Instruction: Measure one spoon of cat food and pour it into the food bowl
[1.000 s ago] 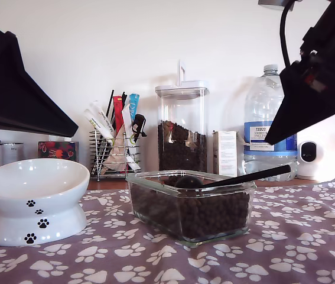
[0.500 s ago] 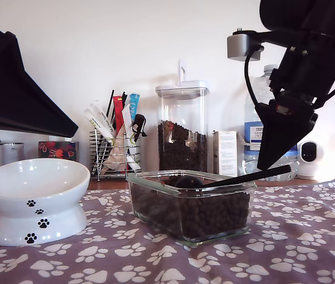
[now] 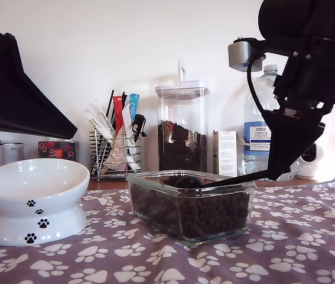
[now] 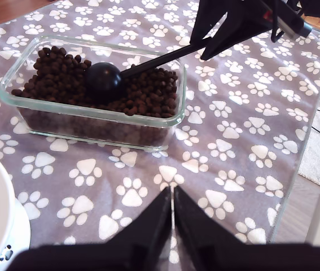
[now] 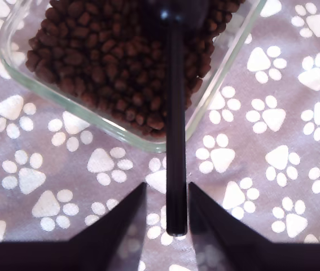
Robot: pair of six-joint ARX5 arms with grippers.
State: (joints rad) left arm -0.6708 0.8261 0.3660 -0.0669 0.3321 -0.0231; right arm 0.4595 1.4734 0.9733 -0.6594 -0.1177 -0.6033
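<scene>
my second gripper point(image 5: 167, 212) has dropped from the upper right of the exterior view to the spoon point(image 3: 236, 178) handle's tip, jaws apart astride it, not yet clamped. the spoon rests in the cat food point(image 3: 191, 210) at frame centre. my first gripper point(image 4: 172, 217) hangs closed; bowl point(image 3: 34, 201) lower left, empty.

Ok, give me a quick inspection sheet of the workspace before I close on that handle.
Surface: purple paw-print cloth, flat.
Job's things: black plastic scoop lying in dark kibble inside a clear glass dish, handle over the rim; white ceramic pedestal bowl, no kibble seen in it.
Clutter: lidded kibble canister, wire rack, water bottle, small carton.
Grippers: my second gripper open, straddling the handle; my first gripper shut, holding nothing.
Cables: black cable on the second arm.
Surroundings: plain white wall.
</scene>
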